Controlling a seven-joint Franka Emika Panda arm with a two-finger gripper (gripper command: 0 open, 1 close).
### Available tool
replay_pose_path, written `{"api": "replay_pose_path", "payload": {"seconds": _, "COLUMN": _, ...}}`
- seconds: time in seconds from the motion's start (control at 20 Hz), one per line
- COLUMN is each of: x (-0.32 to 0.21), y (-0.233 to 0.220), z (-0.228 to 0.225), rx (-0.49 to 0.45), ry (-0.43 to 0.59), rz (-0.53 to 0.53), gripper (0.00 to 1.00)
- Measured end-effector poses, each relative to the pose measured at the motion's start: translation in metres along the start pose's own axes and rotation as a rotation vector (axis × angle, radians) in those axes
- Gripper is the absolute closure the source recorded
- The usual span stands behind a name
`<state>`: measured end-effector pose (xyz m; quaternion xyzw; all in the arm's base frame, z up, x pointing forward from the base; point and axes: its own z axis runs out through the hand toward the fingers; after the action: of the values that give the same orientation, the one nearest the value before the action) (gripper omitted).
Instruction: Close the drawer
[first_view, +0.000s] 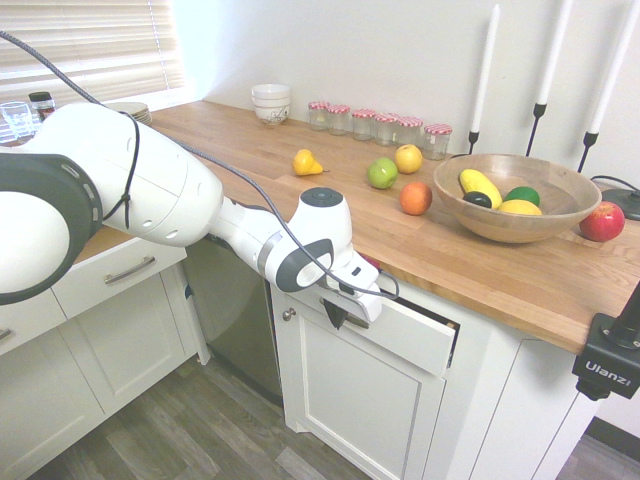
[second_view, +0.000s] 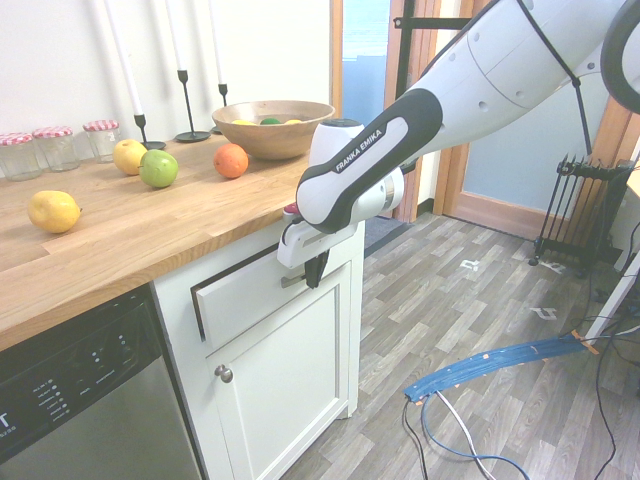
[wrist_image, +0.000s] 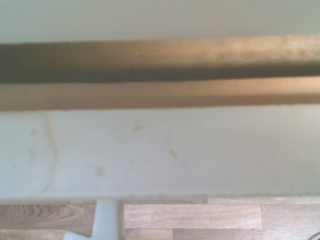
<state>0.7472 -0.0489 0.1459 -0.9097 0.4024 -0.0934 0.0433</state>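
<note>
The drawer (first_view: 415, 338) sits just under the wooden countertop (first_view: 480, 265) and stands slightly ajar, with a dark gap along its side and top. In the second exterior view the drawer (second_view: 240, 292) shows the same narrow gap, and a bit of its silver handle (second_view: 291, 281) peeks out beside the fingers. My gripper (first_view: 335, 314) is shut, its dark fingers together and pointing down against the drawer's white front. I see nothing held between them. The gripper (second_view: 313, 272) hides part of the handle. Up close, the wrist view shows the drawer's white top edge, the open gap behind it and the floor.
A cabinet door (second_view: 280, 390) with a round knob is below the drawer, and a dishwasher (second_view: 80, 400) is beside it. On the counter are loose fruit (first_view: 383, 173), a wooden bowl (first_view: 515, 205), jars and candlesticks. A narrower white drawer (first_view: 120, 272) lies under my arm.
</note>
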Motion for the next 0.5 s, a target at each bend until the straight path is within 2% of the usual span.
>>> {"api": "replay_pose_path", "payload": {"seconds": 0.3, "x": 0.005, "y": 0.006, "z": 0.002, "rx": -0.019, "ry": -0.022, "rz": 0.018, "gripper": 1.00}}
{"api": "replay_pose_path", "payload": {"seconds": 0.5, "x": -0.008, "y": 0.025, "z": 0.003, "rx": -0.085, "ry": -0.110, "rz": 0.023, "gripper": 1.00}}
